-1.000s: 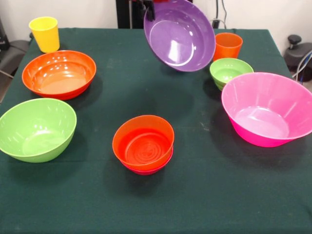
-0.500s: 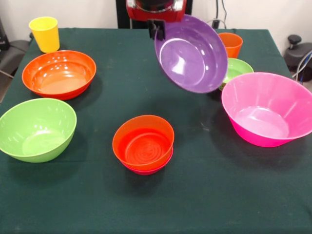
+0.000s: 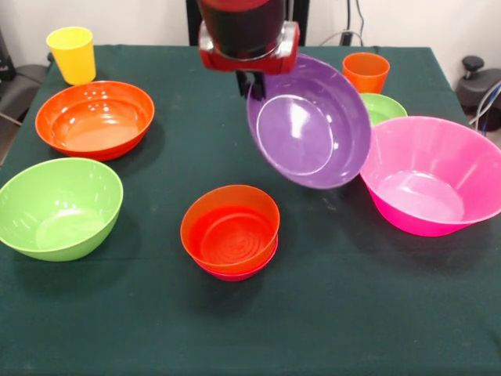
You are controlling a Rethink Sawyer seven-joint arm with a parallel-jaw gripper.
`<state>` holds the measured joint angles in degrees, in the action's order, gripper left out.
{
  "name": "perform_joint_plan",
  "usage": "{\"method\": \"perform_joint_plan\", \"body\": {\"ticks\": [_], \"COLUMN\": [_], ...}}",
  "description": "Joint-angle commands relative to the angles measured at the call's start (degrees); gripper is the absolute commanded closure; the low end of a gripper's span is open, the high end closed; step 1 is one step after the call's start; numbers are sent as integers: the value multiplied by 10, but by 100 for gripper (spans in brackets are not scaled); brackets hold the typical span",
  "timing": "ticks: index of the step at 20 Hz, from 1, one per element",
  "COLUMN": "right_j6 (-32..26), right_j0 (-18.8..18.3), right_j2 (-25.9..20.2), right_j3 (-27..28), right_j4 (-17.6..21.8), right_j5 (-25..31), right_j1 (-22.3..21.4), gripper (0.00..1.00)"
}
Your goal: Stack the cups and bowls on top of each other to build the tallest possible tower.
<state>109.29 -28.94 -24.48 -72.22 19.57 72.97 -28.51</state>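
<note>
Covering the table (image 3: 156, 329), a dark green cloth; pale wall, cables and a black stool behind. Holding the purple bowl (image 3: 309, 121) by its rim, jaws of the gripper (image 3: 250, 81) clamped, bowl tilted in the air. Lower and nearer than a moment ago, now just above and right of the tower (image 3: 230, 231), partly hiding the small green bowl (image 3: 385, 106).

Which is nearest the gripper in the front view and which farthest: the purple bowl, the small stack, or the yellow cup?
From the gripper:
1. Purple bowl, held tilted at its rim, just right of it in the picture.
2. Small stack, lower, at the table's middle.
3. Yellow cup, far corner at the picture's left.
</note>
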Motion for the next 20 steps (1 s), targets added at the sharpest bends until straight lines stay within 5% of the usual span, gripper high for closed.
{"method": "perform_joint_plan", "body": {"ticks": [1, 12, 20], "right_j6": [-127, -168, -155], "right_j0": [-5, 2, 12], "right_j2": [-20, -33, -34], "right_j3": [118, 260, 266], "right_j4": [38, 68, 61], "right_j5": [75, 141, 151], "right_j1": [54, 122, 119], "gripper": [100, 100, 100]}}
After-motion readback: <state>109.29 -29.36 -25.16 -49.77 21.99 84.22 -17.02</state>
